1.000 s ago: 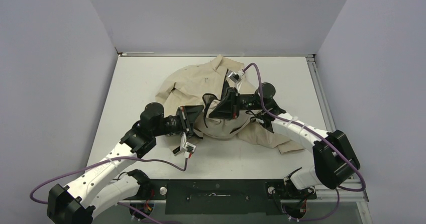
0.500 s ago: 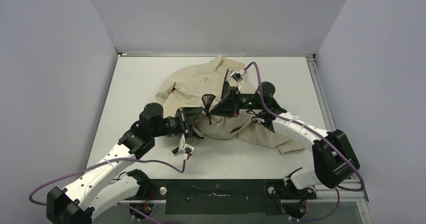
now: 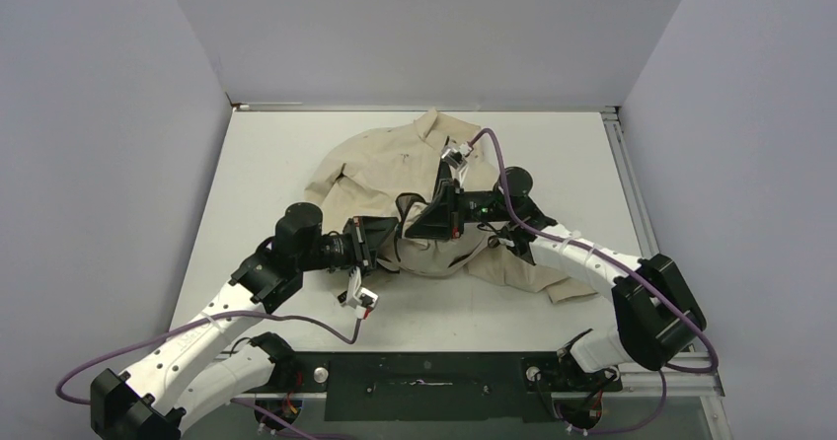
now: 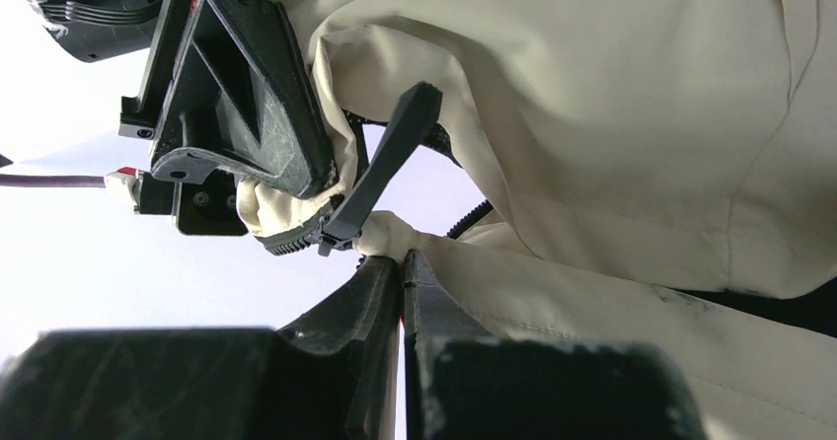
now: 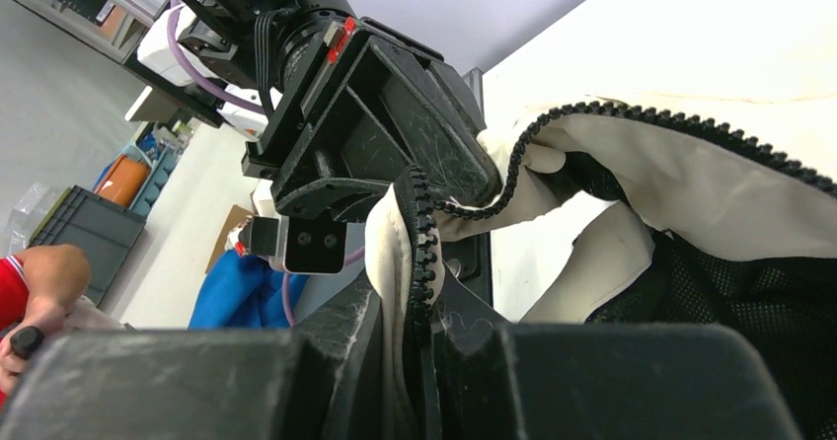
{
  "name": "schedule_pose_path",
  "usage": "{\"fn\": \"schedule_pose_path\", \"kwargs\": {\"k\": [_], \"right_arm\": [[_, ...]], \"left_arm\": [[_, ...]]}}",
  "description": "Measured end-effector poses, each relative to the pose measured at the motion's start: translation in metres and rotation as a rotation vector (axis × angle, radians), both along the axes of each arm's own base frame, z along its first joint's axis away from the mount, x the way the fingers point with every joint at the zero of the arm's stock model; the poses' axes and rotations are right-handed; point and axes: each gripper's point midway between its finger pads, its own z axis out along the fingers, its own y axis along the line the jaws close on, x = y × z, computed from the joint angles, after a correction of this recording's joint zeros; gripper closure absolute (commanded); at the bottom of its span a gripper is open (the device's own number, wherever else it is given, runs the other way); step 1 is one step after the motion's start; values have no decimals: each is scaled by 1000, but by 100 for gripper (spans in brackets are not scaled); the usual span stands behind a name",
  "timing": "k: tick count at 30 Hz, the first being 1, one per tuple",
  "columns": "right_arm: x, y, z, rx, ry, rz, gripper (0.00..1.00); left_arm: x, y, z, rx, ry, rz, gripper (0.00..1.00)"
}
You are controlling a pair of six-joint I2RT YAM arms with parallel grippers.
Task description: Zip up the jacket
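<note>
Top view: since a second ago your right gripper (image 3: pixel 415 225) and your left gripper (image 3: pixel 393 243) have barely moved, and the raised fold between them looks much the same. Both arms reach inward over the worktop (image 3: pixel 266 154), wrists rolled sideways, tips nearly meeting at the near hem of the jacket (image 3: pixel 380 159). It lies crumpled mid-worktop, collar toward the far edge. Left wrist view: you see the left fingers pressed together, pinching a beige edge, with creased cream cloth bulging above. Right wrist view: the right fingers are clamped on a hem with black zipper teeth (image 5: pixel 642 114). The teeth curl away unjoined, with black mesh lining (image 5: pixel 750 302) beneath.
</note>
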Motion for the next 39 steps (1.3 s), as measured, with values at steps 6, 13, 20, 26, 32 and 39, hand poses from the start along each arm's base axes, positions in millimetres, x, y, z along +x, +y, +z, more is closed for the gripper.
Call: {"fn": "schedule_pose_path", "kwargs": {"k": [6,13,20,26,32,39], "right_arm": [[4,-4,-7,-38,37,-30,95],[9,-4,-11,-56,117,-67,95],[5,-2,-16,-78,163,-62,95],[5,-7,-31,-148,225,-95,95],[1,-8,-31,-162,231,-95,95],[-1,-8,-29,-161,242,-90,95]], "left_arm": [[-1,1,-4,12,7,-3,100],[-3,1,-4,31,-5,-15,100],[-5,2,-9,60,-9,-27,100],[-8,3,-14,78,1,-33,100],[-9,2,-14,83,-8,-44,100],[-9,2,-14,84,-8,-44,100]]}}
